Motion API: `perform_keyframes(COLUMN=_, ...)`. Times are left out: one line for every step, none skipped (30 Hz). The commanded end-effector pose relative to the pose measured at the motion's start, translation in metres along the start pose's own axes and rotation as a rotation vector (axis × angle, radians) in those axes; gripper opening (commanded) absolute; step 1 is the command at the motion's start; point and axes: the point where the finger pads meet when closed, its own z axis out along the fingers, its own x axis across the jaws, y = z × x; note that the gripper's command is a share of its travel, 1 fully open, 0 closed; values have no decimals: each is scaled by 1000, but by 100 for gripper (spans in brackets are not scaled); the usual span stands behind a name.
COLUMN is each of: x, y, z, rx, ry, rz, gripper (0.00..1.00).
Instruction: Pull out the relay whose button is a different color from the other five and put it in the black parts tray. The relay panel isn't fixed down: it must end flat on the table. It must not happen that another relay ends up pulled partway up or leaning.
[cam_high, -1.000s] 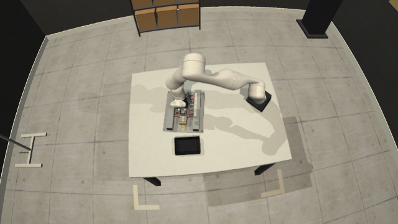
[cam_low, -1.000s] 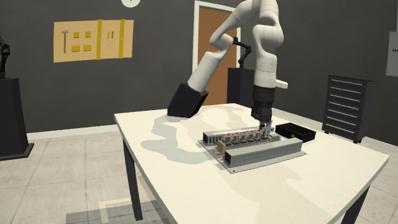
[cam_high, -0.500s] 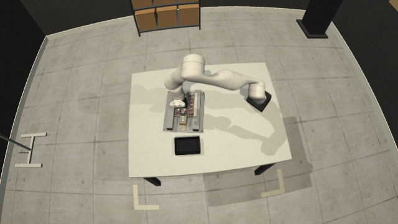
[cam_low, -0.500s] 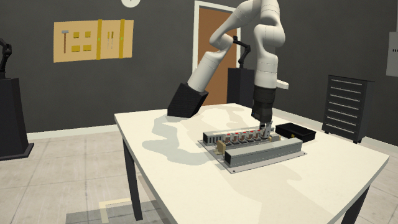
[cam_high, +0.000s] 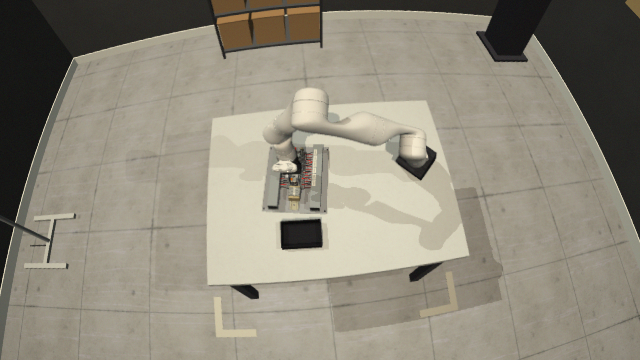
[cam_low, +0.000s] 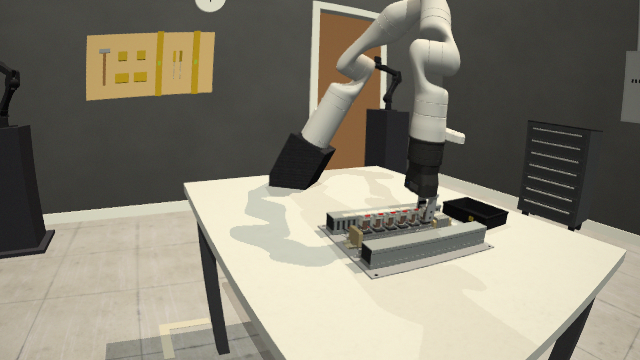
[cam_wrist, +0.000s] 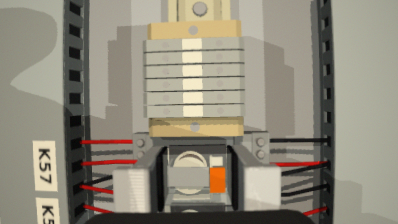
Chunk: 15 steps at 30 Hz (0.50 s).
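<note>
The grey relay panel (cam_high: 300, 177) lies flat on the white table, and it also shows in the exterior view (cam_low: 407, 240). A row of relays (cam_low: 390, 219) with reddish buttons runs along its middle. My gripper (cam_wrist: 197, 168) (cam_low: 428, 207) leans to one side at the row's end nearest the tray. It is shut on the relay with the orange button (cam_wrist: 217, 179), one finger on each side of its body. I cannot tell whether that relay is clear of its socket. The black parts tray (cam_high: 301, 233) (cam_low: 475, 211) stands empty just beyond that end of the panel.
A tan-capped grey terminal block (cam_wrist: 194, 80) sits on the rail ahead of the held relay. Slotted grey wire ducts (cam_low: 425, 245) run along both long sides of the panel, with red and black wires between. The arm's dark base (cam_high: 416, 165) stands at the table's far right.
</note>
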Motion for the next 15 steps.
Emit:
perform_keyframes(x=0, y=0, z=-1, rx=0, ry=10, rz=0, gripper=0)
perform_keyframes(x=0, y=0, z=-1, rx=0, ry=14, rz=0, gripper=0)
perform_keyframes(x=0, y=0, z=-1, rx=0, ry=17, rz=0, gripper=0)
perform_keyframes(x=0, y=0, z=-1, rx=0, ry=20, rz=0, gripper=0)
perform_keyframes(x=0, y=0, z=-1, rx=0, ry=23, rz=0, gripper=0)
perform_keyframes(x=0, y=0, z=-1, rx=0, ry=24, rz=0, gripper=0)
perform_keyframes(x=0, y=0, z=-1, rx=0, ry=25, rz=0, gripper=0)
perform_keyframes(x=0, y=0, z=-1, rx=0, ry=26, rz=0, gripper=0)
perform_keyframes(x=0, y=0, z=-1, rx=0, ry=26, rz=0, gripper=0)
perform_keyframes(x=0, y=0, z=-1, rx=0, ry=26, rz=0, gripper=0)
perform_keyframes(x=0, y=0, z=-1, rx=0, ry=26, rz=0, gripper=0)
perform_keyframes(x=0, y=0, z=-1, rx=0, ry=26, rz=0, gripper=0)
perform_keyframes(x=0, y=0, z=-1, rx=0, ry=26, rz=0, gripper=0)
perform_keyframes(x=0, y=0, z=-1, rx=0, ry=27, rz=0, gripper=0)
perform_keyframes(x=0, y=0, z=-1, rx=0, ry=29, rz=0, gripper=0)
